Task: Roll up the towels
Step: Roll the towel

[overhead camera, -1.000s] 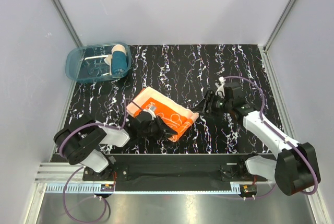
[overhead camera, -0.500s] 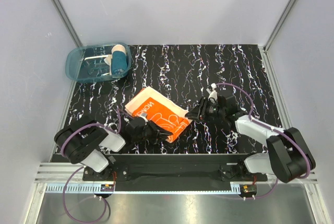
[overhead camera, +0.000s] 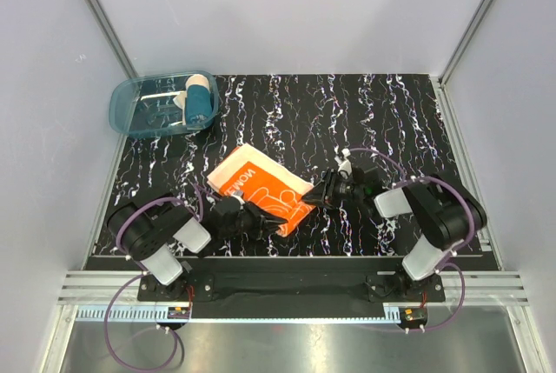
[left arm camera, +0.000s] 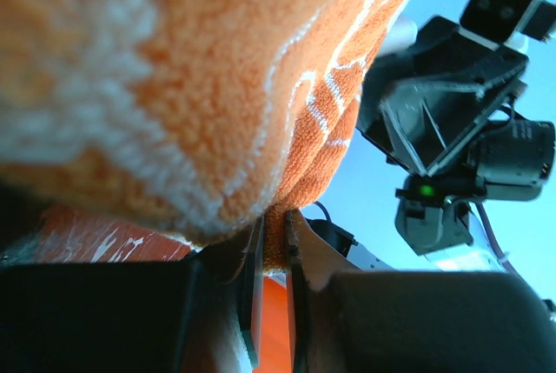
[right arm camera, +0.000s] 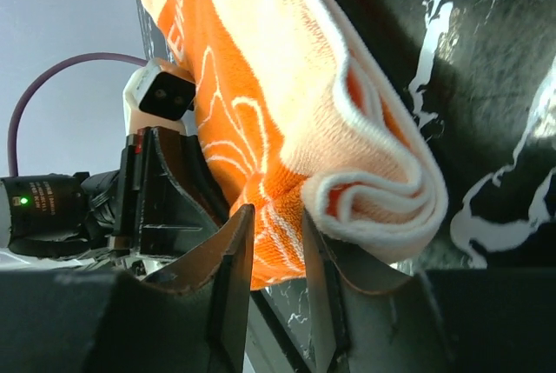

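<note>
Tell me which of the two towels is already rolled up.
The teal-blue towel, standing as a roll in the blue tub at far left. The orange towel is only folded over, not rolled.

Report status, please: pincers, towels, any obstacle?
Left pincer clamped on orange towel, right pincer still part open around its edge, opposite sides. Towel folded, not yet rolled. Teal towel rolled, in blue tub. Nothing in the way.

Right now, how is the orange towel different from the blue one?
The orange towel is folded, not rolled, and the blue towel is rolled up. The orange towel is out on the black table, but the blue towel sits inside the tub. The left gripper pinches the orange towel, with the right gripper at its folded end. Nothing touches the blue towel. Both are small soft cloths.
</note>
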Available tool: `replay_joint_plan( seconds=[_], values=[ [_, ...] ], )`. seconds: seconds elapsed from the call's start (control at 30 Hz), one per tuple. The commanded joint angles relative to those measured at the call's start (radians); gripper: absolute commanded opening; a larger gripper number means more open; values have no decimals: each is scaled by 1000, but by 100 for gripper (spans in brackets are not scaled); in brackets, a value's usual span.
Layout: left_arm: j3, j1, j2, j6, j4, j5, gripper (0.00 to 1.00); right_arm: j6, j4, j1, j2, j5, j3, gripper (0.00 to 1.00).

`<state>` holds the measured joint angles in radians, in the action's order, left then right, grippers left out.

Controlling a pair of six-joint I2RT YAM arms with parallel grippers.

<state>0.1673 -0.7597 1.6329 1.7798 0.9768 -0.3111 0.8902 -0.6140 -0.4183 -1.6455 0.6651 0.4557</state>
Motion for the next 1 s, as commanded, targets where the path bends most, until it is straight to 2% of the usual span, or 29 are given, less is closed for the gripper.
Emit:
replay_joint_plan(
  seconds=[0.0, 0.17, 0.23, 0.27, 0.3, 0.37, 0.47, 0.67, 0.73, 0.8, 0.9, 0.97],
  values=[
    [-20, 11, 10, 4, 26, 15, 0, 16, -173, -10, -97, 7, -6, 36],
    [-25, 11, -13, -32, -6, 10, 8, 41, -245, -8, -189, -15, -9, 32],
    [-2, 11, -44, -113, -102, 0, 16, 35, -219, -8, -198, -27, 1, 31],
    [24, 11, -89, -158, -166, -9, 30, 23, -173, -8, -197, -36, 14, 31],
    [85, 11, -119, -242, -338, 3, 37, 16, -158, -11, -194, -45, 18, 31],
    [132, 7, -223, -308, -497, 38, 47, 13, -136, -13, -197, -55, 27, 31],
    [228, 7, -347, -443, -818, 122, 56, 13, -104, -14, -214, -62, 43, 31],
    [463, -26, -444, -687, -1186, 320, 62, -7, -27, -30, -214, -90, 74, 31],
    [550, -90, -435, -822, -1337, 479, 63, -11, -17, -36, -217, -97, 83, 31],
    [668, -157, -417, -987, -1407, 623, 64, -11, -6, -39, -220, -99, 86, 31],
    [781, -275, -357, -1160, -1439, 736, 64, -14, 3, -40, -226, -102, 92, 30],
    [833, -335, -302, -1235, -1428, 756, 62, -14, 5, -42, -229, -102, 95, 31]
  ],
)
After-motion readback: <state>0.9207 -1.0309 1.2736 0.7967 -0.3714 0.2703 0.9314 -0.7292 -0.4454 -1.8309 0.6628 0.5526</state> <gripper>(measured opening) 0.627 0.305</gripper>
